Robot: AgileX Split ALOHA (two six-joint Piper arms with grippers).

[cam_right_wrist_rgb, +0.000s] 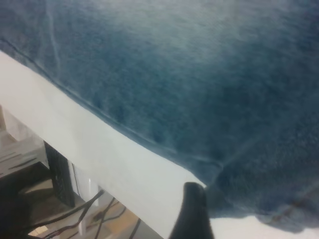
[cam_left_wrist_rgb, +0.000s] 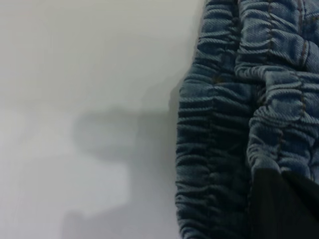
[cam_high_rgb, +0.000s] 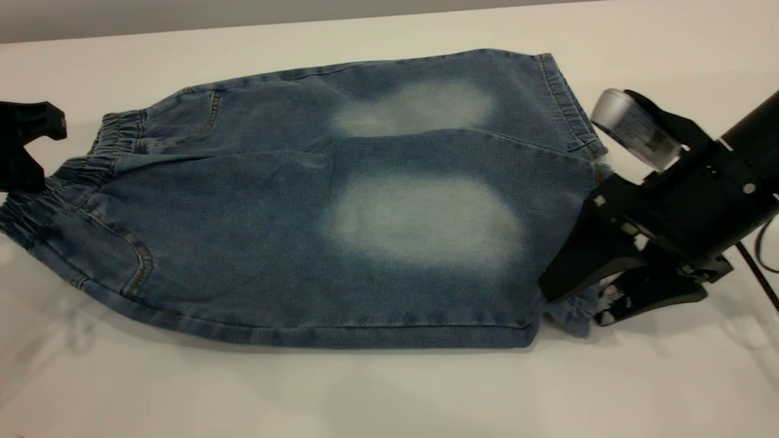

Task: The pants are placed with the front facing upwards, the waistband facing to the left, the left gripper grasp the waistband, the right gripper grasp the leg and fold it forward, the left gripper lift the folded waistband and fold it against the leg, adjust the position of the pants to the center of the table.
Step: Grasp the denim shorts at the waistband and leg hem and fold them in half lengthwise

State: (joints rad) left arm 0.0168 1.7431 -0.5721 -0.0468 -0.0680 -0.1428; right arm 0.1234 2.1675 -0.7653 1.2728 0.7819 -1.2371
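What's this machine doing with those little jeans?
Two robot arms are folding a pair of short denim pants on a white table. The pants lie with the legs side by side. The right gripper is clamped on the leg hem at the right end. The left gripper sits at the ruched waistband on the left; whether it has hold is not visible.

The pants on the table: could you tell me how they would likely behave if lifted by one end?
The pants would probably sag and drape, since the denim lies flat and creased on the table. The ruched waistband likely stretches. The right end effector is at the bunched leg hem, which suggests the cloth gathers easily.
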